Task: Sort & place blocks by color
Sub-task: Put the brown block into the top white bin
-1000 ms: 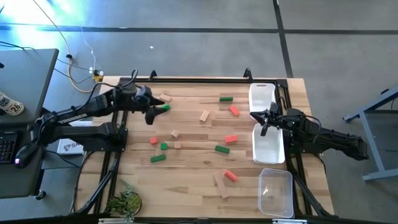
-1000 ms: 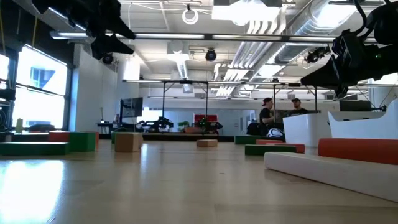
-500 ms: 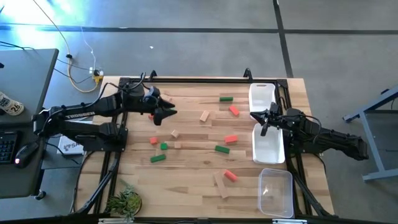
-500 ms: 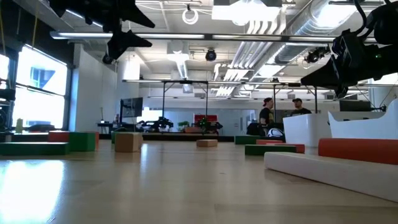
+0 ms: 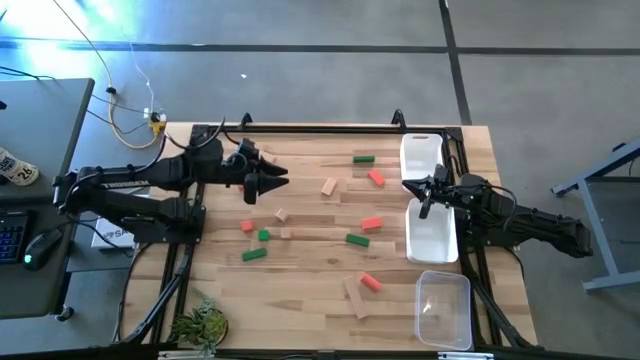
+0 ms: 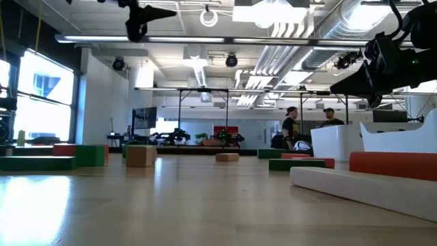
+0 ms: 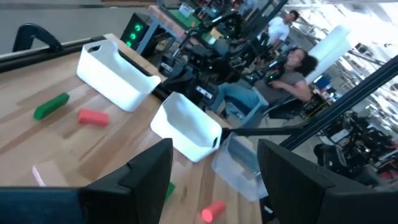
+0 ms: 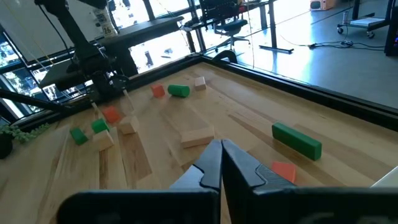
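Green, red and tan blocks lie scattered on the wooden table: a green bar [image 5: 363, 158], a red one [image 5: 376, 177], a tan one [image 5: 328, 186], a red one [image 5: 371, 224], and a green cube [image 5: 263, 235] among them. My left gripper [image 5: 278, 180] hangs open and empty above the table's left-far part, its fingers pointing toward the right edge; in the left wrist view [image 7: 214, 183] nothing is between them. My right gripper [image 5: 425, 203] is shut and empty [image 8: 221, 163], held at the gap between the near white tray [image 5: 432, 240] and the far one.
A second white tray [image 5: 422, 155] stands at the far right, and a clear tray [image 5: 443, 308] at the near right. A small plant [image 5: 200, 325] sits at the near-left corner. People sit in the room beyond the table [image 6: 293, 126].
My left gripper has risen and moved toward the table's right edge, and its fingers have tipped up to point level across the table. The right arm and the blocks have kept still.
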Controlling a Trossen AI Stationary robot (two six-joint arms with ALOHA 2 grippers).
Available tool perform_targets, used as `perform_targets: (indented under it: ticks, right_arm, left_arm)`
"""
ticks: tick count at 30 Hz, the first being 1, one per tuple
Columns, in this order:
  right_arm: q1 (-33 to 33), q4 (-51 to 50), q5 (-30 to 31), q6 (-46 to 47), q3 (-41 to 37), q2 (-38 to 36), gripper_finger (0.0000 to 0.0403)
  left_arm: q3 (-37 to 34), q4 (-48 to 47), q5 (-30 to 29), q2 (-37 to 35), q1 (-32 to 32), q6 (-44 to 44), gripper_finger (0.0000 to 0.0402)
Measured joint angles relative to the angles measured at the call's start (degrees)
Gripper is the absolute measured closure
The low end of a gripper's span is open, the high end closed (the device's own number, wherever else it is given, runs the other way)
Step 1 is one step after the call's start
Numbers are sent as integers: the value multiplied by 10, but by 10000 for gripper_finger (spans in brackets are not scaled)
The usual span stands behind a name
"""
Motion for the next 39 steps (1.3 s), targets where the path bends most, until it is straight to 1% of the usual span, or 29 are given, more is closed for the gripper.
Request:
perform_targets:
  ticks: [3,6,9,12,16,19,22,35,39]
  right_arm:
    - [0,0,0,0,0,0,403]
    - [0,0,0,0,0,0,403]
    - [0,0,0,0,0,0,403]
    - [0,0,0,0,0,0,403]
    - [0,0,0,0,0,0,403]
    - [0,0,0,0,0,0,403]
    - [0,0,0,0,0,0,403]
    - [0,0,0,0,0,0,403]
    - [0,0,0,0,0,0,403]
  left_arm:
    - [39,-60,-16,11,-3,16,179]
    - [82,-140,-53,28,-6,40,179]
    - [115,-234,-97,54,-19,43,179]
    - [131,-309,-140,77,-36,41,179]
    - [132,-366,-199,114,-56,25,179]
    - [132,-384,-223,144,-66,6,179]
    - [132,-388,-230,175,-74,-4,179]
    - [132,-391,-234,283,-89,-74,179]
    - [132,-393,-232,310,-89,-79,179]
